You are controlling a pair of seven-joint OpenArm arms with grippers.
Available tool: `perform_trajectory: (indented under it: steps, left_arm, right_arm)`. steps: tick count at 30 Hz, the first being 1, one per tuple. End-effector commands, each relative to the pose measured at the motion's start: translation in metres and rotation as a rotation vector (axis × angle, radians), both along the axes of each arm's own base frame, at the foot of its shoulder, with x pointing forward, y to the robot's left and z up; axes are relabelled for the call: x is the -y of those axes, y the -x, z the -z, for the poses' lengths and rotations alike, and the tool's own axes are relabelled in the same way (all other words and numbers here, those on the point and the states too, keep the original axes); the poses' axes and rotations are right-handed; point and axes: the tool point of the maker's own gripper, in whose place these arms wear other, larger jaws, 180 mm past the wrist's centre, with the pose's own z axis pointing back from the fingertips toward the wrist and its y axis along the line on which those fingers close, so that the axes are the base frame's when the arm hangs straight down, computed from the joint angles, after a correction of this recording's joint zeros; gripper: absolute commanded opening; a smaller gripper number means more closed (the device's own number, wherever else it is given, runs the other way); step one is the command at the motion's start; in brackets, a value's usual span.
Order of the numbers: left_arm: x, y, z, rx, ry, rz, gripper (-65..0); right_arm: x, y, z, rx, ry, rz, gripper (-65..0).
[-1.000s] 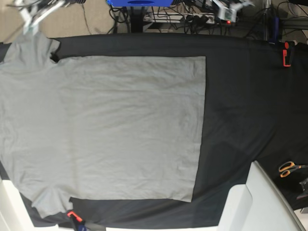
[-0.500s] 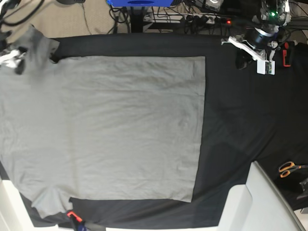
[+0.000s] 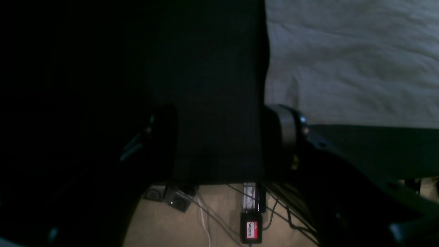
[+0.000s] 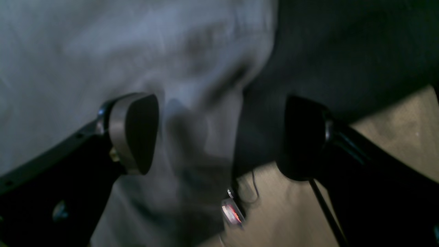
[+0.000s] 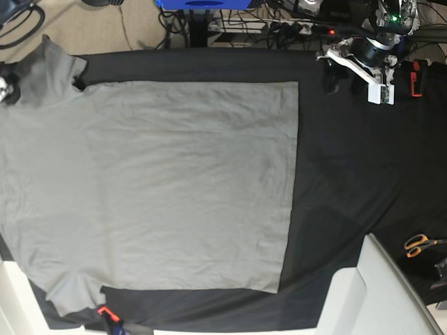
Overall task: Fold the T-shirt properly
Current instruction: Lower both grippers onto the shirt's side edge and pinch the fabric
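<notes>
Right gripper (image 4: 219, 137): jaws spread wide, nothing between them, hanging over the sleeve edge of the large plain grey cotton T-shirt (image 4: 103, 51), one dark pad over grey fabric, the other over the black table cloth (image 4: 343, 41) near its border with the tan floor (image 4: 394, 137). Left gripper (image 3: 219, 144): jaws apart, empty, straddling a strip of black cloth at the table's far edge, the shirt's hem corner just beside one finger (image 3: 284, 133). Below that edge, cables and a small black box with a red label (image 3: 251, 230) on the floor.

From the base view, T-shirt (image 5: 160, 188) spread flat across the left and middle of the black cloth (image 5: 349, 174), hem toward the right, sleeves at the left corners. Left gripper (image 5: 353, 73) near the far right edge, apart from the hem. Orange-handled scissors (image 5: 418, 244) on the cloth at the right; red clamp (image 5: 416, 78) at the far right edge.
</notes>
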Motion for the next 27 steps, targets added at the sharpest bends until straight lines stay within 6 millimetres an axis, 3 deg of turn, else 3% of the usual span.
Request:
perform_trajectory:
  steps: [1,8,16,27]
  left_arm:
    - [-0.002,-0.004,-0.007,0.029,-0.006,0.005,-27.8]
    - [-0.001,-0.004,-0.008,0.031,-0.004,0.004,-27.8]
    - [0.0,-0.005,-0.008,0.033,-0.002,0.007,-27.8]
    - [0.001,-0.015,-0.011,0.057,0.0,0.006,-27.8]
  right_arm:
    - [0.012,-0.005,-0.008,0.031,0.022,0.008,-12.2]
    - [0.006,-0.004,0.001,0.029,-0.012,0.021,-12.3]
    - [-0.012,0.03,0.012,-0.016,-0.115,0.031,-12.3]
    - [-0.051,0.016,0.014,0.048,-0.221,-0.053,-14.1]
